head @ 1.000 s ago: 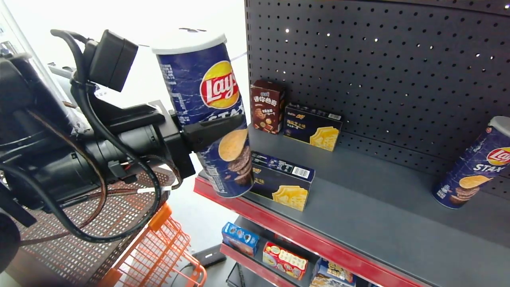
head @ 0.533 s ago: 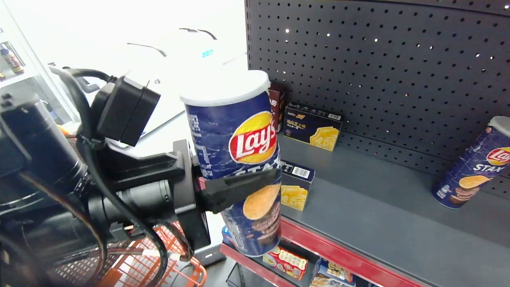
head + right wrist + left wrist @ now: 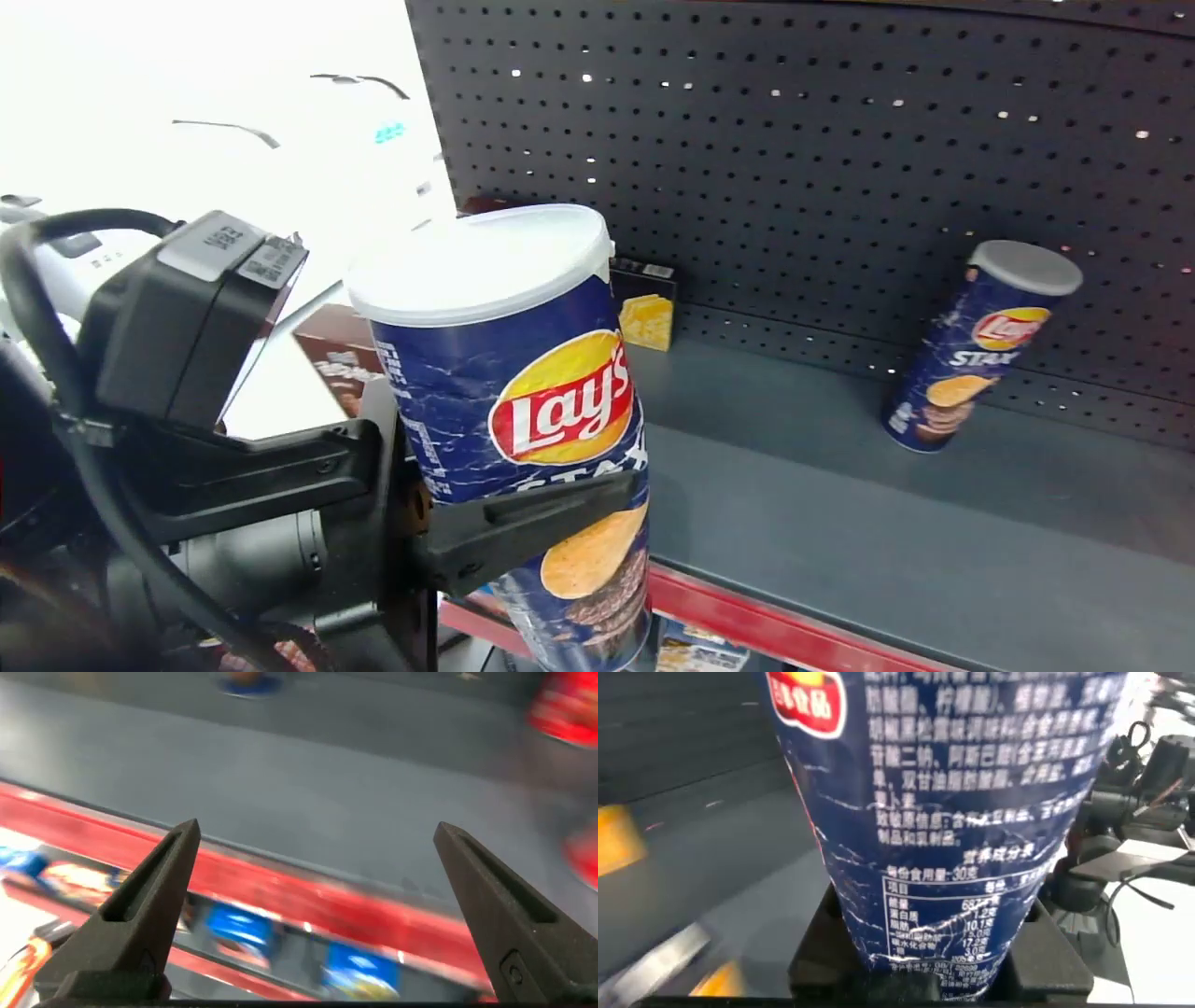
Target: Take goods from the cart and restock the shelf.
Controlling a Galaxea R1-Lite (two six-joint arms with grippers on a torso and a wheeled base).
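My left gripper (image 3: 574, 471) is shut on a blue chips can (image 3: 523, 401) with a white lid. The can is held upright, slightly tilted, at the left front of the grey shelf (image 3: 840, 504), with its base down by the red front edge (image 3: 747, 621). In the left wrist view the can (image 3: 952, 812) stands between the left gripper's (image 3: 943, 971) fingers. A second chips can (image 3: 976, 350) stands near the pegboard at the shelf's back right. My right gripper (image 3: 318, 859) is open with nothing in it, over the shelf's red edge (image 3: 308, 882).
A dark box with a yellow picture (image 3: 646, 315) stands at the back of the shelf behind the held can. A brown box (image 3: 331, 364) is at the left end. Blurred goods (image 3: 243, 929) lie on the lower shelf. Grey shelf surface lies bare between the two cans.
The head camera has shifted, so the shelf sits further left in view. My left gripper has carried the can down and to the right along the shelf front.
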